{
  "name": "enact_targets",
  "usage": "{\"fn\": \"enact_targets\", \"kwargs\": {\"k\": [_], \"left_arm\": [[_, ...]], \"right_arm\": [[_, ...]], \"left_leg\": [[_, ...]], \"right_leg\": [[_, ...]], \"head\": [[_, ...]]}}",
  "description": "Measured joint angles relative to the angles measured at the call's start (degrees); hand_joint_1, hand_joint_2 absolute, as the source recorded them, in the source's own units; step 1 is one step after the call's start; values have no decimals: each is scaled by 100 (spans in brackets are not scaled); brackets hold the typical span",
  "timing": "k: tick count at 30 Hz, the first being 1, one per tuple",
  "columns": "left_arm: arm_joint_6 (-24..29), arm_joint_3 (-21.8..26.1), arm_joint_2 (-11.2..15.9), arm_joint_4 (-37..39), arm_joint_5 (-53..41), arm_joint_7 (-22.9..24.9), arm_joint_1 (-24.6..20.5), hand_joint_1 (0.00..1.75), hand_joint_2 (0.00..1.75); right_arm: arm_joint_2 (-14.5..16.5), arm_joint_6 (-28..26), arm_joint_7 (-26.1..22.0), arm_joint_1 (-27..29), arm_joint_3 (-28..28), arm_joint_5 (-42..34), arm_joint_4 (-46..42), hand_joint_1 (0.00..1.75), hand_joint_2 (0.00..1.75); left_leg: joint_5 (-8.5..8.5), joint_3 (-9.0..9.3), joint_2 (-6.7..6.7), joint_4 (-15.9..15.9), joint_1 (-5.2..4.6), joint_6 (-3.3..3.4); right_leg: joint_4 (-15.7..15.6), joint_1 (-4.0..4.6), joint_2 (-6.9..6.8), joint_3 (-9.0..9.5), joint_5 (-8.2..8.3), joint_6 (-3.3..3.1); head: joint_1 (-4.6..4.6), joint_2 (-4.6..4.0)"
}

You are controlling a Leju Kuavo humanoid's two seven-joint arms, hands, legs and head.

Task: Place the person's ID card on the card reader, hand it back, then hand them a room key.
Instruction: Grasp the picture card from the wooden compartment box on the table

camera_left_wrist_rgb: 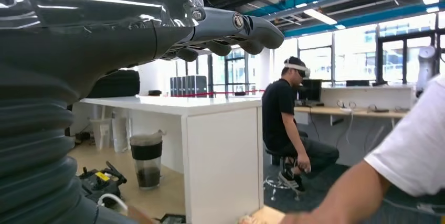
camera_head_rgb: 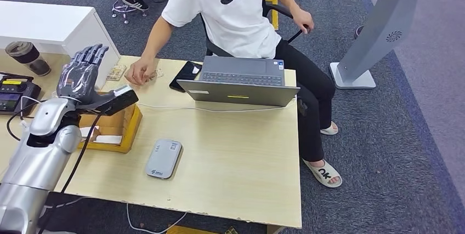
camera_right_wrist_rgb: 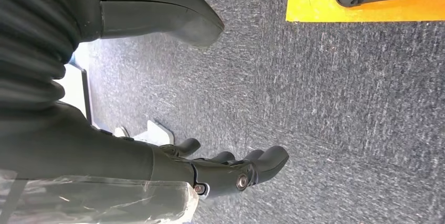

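My left hand (camera_head_rgb: 82, 75) is raised above the table's left part, palm open and fingers (camera_left_wrist_rgb: 231, 31) stretched out, holding nothing. It hovers just left of the person's hand (camera_head_rgb: 141, 73), which rests on the tabletop at the far side; I cannot tell whether a card is under it. The grey card reader (camera_head_rgb: 164, 159) lies flat on the table in front, with nothing on it. A yellow-edged wooden tray (camera_head_rgb: 118, 129) under my forearm holds pale flat pieces. My right hand (camera_right_wrist_rgb: 225, 174) hangs over the carpet, fingers loosely apart and empty.
An open grey laptop (camera_head_rgb: 239, 80) stands at the table's far side, a black flat item (camera_head_rgb: 184, 75) beside it. The seated person (camera_head_rgb: 230, 9) faces the table. A dark cup (camera_head_rgb: 26, 56) and a black device (camera_head_rgb: 15, 95) sit far left by a white cabinet (camera_head_rgb: 49, 26).
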Motion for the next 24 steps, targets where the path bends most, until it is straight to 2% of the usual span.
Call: {"fn": "enact_targets", "kwargs": {"k": [2, 3, 10, 15, 20, 24], "left_arm": [[-458, 44, 207, -533, 221, -50, 432, 0, 175], [-500, 62, 279, -695, 249, -55, 574, 0, 175], [-570, 185, 620, -1341, 247, -44, 1171, 0, 175], [-522, 509, 935, -1897, 228, -19, 2001, 0, 175], [-447, 1026, 1042, -2387, 238, -20, 2860, 0, 175], [-442, 1363, 1049, -2652, 258, -20, 3317, 0, 175]], "right_arm": [[0, 5, 3, 19, -45, -35, 0, 0, 175], [0, 7, 4, 26, -63, -50, -1, 0, 175], [-2, 20, 4, 38, -150, -72, -3, 0, 175], [-2, 27, 3, 89, -227, -71, -9, 0, 175], [-1, 26, -7, 102, -303, -39, -18, 0, 175], [0, 25, -7, 115, -354, 14, -26, 0, 175]], "left_leg": [[0, 0, 0, -1, 0, 0], [0, 0, 0, -1, 0, 0], [0, 2, 1, -2, 4, -1], [0, 3, 8, -3, 4, -1], [-1, 0, 7, -4, 4, -1], [0, 0, 1, -4, 5, -1]], "right_leg": [[0, 1, 1, -1, -1, -1], [0, 1, 1, -1, -1, -1], [1, 1, 0, 3, -1, -2], [1, 1, 8, -1, -2, -3], [0, 1, 6, -3, -4, -4], [-1, 1, -3, -1, -4, -3]], "head": [[1, 0], [0, 0], [1, 0], [1, 0], [0, 0], [1, 0]]}}
